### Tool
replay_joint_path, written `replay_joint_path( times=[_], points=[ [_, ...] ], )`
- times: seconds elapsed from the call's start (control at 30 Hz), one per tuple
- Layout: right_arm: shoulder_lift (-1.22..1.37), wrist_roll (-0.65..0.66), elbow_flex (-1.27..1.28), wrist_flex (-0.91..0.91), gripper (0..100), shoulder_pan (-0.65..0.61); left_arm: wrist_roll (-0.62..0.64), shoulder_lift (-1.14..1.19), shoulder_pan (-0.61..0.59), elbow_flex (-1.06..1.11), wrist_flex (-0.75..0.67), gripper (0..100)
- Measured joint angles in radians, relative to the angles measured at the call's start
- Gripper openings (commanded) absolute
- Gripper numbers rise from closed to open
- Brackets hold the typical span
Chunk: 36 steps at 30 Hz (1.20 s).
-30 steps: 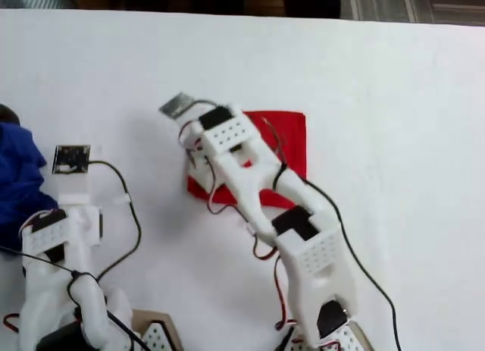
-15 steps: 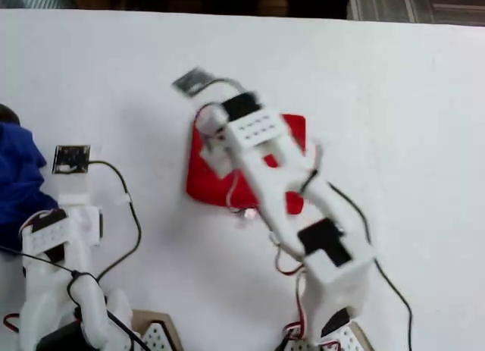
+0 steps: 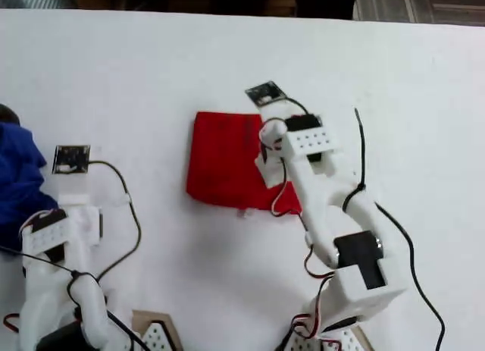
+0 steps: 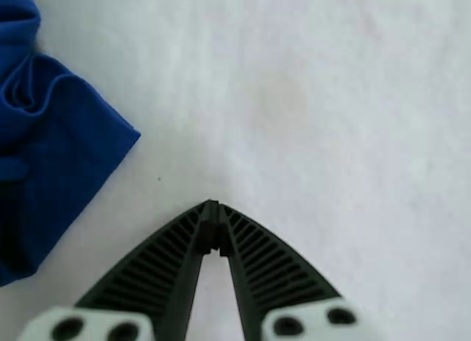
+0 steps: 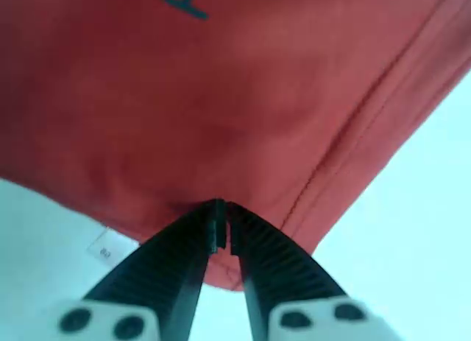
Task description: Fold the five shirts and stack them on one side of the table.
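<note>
White table [image 3: 394,86] bearing a folded red cloth shirt [image 3: 223,165], a flat rectangle with its longer axis running left to right. A crumpled blue cloth shirt [image 3: 19,180] lies well to its left. Right gripper [image 5: 219,234]: jaws closed, tips on the red shirt's right edge, cloth stretching ahead of them. Left gripper [image 4: 212,230]: jaws closed, empty, well left of the red shirt. The right arm is nearer.
</note>
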Motion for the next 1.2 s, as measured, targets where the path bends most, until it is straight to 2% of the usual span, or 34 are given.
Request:
replay_joint_path(
  times=[0.13,0.4,0.7,0.87,1.1,1.2],
  points=[
    [0.020,0.000,0.017,-0.068,2.1,0.006,0.000,0.000,0.000,0.000,0.000,3],
    [0.184,0.002,-0.064,-0.080,2.1,0.057,0.000,0.000,0.000,0.000,0.000,3],
    [0.103,0.002,-0.198,0.101,2.5,0.063,0.000,0.000,0.000,0.000,0.000,3],
    [0.006,-0.005,-0.235,0.124,20.4,0.084,0.000,0.000,0.000,0.000,0.000,3],
    [0.101,-0.012,-0.270,0.120,22.7,0.086,0.000,0.000,0.000,0.000,0.000,3],
    [0.190,-0.069,-0.334,0.120,27.5,0.089,0.000,0.000,0.000,0.000,0.000,3]
  ],
)
